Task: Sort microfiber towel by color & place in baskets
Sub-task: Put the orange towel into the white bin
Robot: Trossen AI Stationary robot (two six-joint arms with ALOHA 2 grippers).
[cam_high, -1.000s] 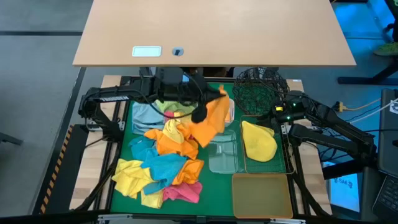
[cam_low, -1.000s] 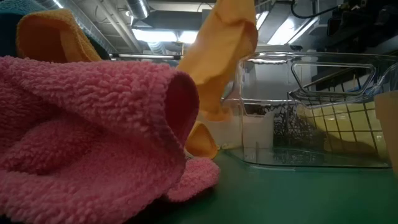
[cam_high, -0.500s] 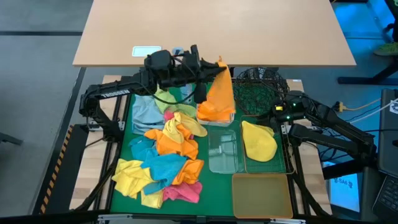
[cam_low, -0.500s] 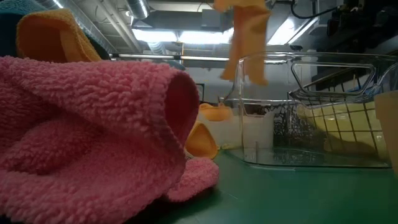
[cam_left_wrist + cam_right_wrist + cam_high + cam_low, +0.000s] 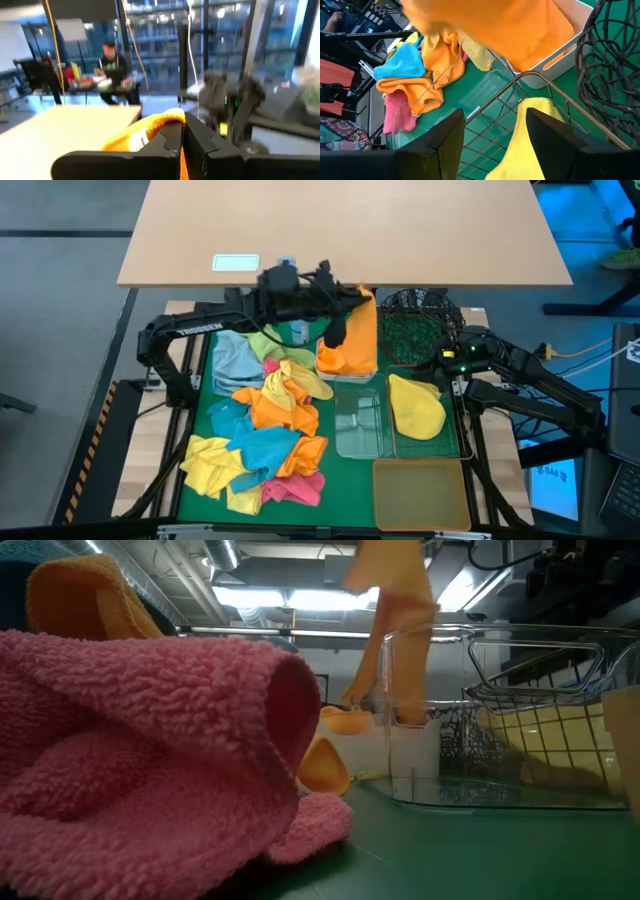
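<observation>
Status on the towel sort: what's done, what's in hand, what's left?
Done: one yellow towel lies in the rectangular wire basket. In hand: the left gripper holds an orange towel over the white tub. Left: the mixed pile on the mat; clear tub and amber tub look empty. The right gripper waits open.

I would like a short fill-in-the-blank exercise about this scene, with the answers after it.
1. The left claw holds an ___ towel over the white tub.
2. The rectangular wire basket contains a ___ towel.
3. The clear tub holds ___ towels.
4. The right claw is ___.

Answers: orange; yellow; no; open
</observation>
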